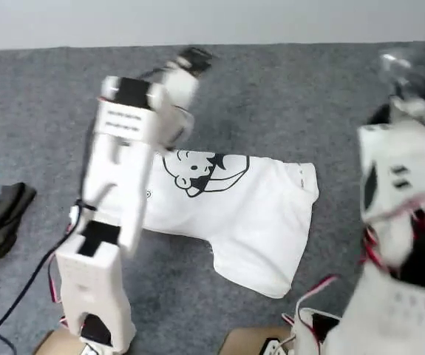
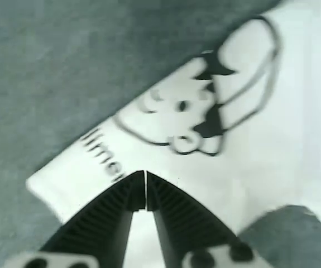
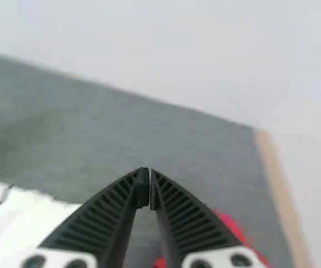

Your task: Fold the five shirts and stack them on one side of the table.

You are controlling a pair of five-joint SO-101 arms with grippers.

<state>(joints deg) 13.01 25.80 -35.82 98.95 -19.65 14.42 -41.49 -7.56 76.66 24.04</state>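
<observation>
White shirt [image 1: 249,214] lies under closed, empty left gripper [image 2: 145,184]; right gripper [image 3: 148,180] likewise closed, empty.

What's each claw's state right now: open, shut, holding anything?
Left claw: closed, empty as far as visible, over the white shirt.
Right claw: closed, nothing in it, above the grey table.

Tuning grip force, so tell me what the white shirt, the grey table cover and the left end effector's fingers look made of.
White shirt: soft knit fabric, probably cotton, matte; it lies limp and wrinkled.
Grey table cover: felt or low-pile carpet by the look, matte, faintly fuzzy.
Left end effector, its fingers: black rigid plastic, seemingly; fine ridges run across them.
</observation>
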